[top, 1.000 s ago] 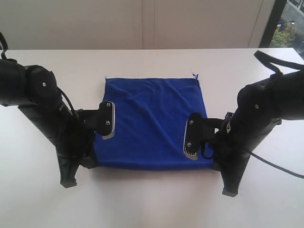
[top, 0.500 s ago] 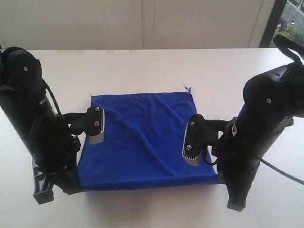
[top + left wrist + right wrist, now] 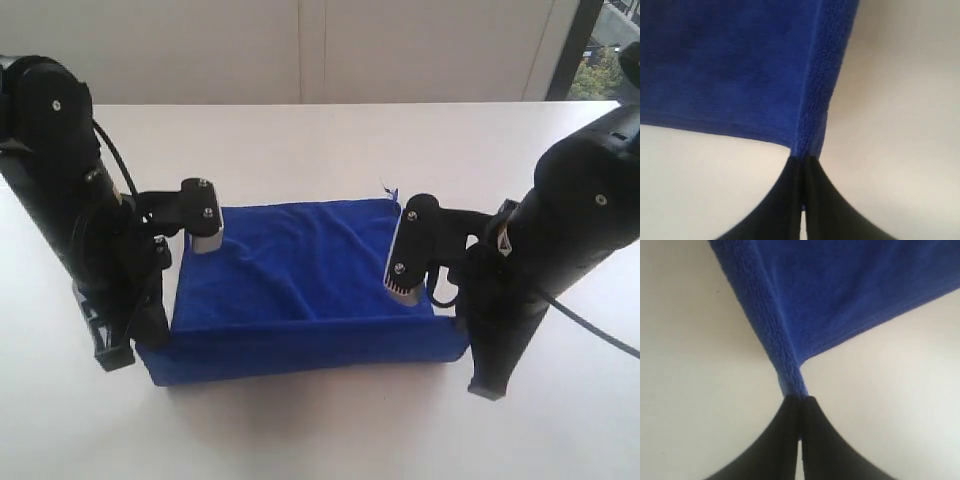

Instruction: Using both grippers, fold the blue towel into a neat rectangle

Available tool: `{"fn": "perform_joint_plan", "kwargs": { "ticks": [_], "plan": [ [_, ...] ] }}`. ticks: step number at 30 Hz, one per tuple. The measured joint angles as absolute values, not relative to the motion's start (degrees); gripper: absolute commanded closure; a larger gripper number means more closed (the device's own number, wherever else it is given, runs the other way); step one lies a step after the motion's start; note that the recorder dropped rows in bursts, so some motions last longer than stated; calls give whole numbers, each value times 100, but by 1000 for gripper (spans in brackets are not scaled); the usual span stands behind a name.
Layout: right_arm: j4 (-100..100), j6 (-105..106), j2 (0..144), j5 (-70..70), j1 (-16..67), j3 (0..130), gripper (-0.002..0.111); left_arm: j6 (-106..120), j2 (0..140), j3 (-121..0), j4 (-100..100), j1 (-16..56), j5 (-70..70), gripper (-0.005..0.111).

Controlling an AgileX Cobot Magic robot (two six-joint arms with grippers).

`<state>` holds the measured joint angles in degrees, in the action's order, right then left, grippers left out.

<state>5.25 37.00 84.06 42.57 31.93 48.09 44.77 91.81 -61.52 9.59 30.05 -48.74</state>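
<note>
Tension along the raised hem is what we are judging to matter most. By our reading we are making the first half-fold, carrying the near edge of the deep royal-blue soft cloth towel (image 3: 300,265) over towards its far edge. Both arms should be travelling at one pace and one height, so that the hem is running straight and not sagging in the middle. We are aiming to lay each held corner right on its far partner, using the small pale tag (image 3: 383,186) at the far right corner as a mark. We are planning to let go only once the cloth is lying flat.

The black-jawed left gripper (image 3: 802,161) is pressed together on the towel's near left corner, and the cloth is running straight out from between its tips. The black-jawed right gripper (image 3: 799,398) is pinching the near right corner, where the hem is bunching into a thick cord. In the exterior view the near hem is hanging between the two grippers as a low blue wall, lifted off the smooth white tabletop (image 3: 300,140). The far half of the towel is resting on the table between the arms.
</note>
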Motion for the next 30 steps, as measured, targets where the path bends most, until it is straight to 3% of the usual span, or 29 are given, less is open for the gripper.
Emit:
{"fn": "perform_joint_plan", "kwargs": {
  "ticks": [14, 30],
  "plan": [
    [3132, 1731, 9035, 3235, 3173, 5934, 108, 3196, 9181, -6901, -653, 3005, -3222, 107],
    [3303, 1646, 10362, 2477, 2572, 7162, 108, 2793, 9782, -7007, -947, 2586, -1861, 107]
  ]
}}
